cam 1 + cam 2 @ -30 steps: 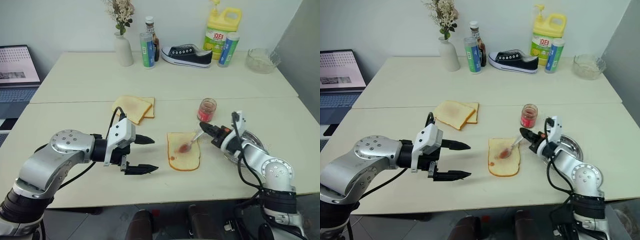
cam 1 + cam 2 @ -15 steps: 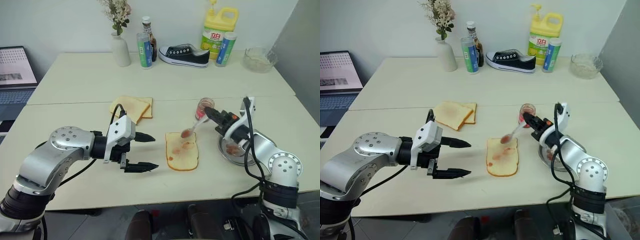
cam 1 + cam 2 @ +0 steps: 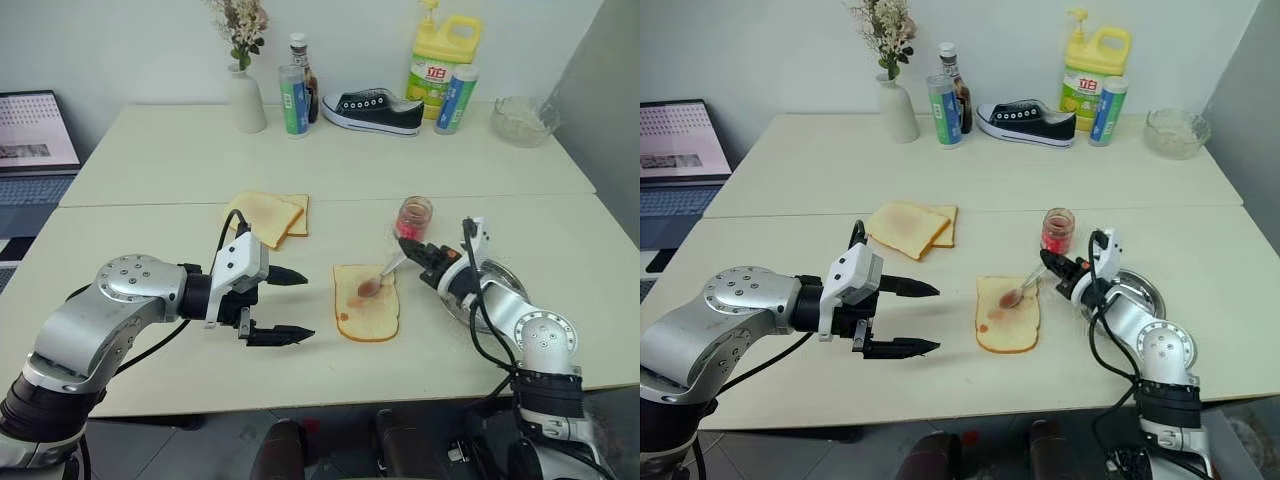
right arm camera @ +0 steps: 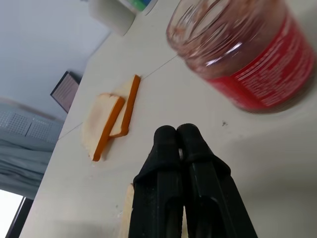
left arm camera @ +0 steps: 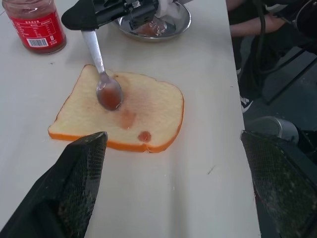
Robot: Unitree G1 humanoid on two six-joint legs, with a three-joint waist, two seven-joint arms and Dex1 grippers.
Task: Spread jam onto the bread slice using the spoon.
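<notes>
Spoon [image 5: 102, 74], clamped in the right gripper [image 3: 412, 250], has come back down from its lift toward the jar [image 3: 413, 216], its bowl now on the bread slice [image 3: 368, 302] among jam [image 5: 128, 118] smears, so spreading resumes; left gripper [image 3: 287, 306] gapes wide, empty.

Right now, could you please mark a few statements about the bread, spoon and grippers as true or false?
1. The right gripper holds the spoon. True.
2. The spoon's bowl rests on the bread slice. True.
3. The left gripper is shut on the bread. False: its jaws stand open beside the slice, apart from it.
4. The jam jar lies tipped over. False: it stands upright behind the slice.
5. Jam covers the whole slice. False: only a few smears and blobs show.
</notes>
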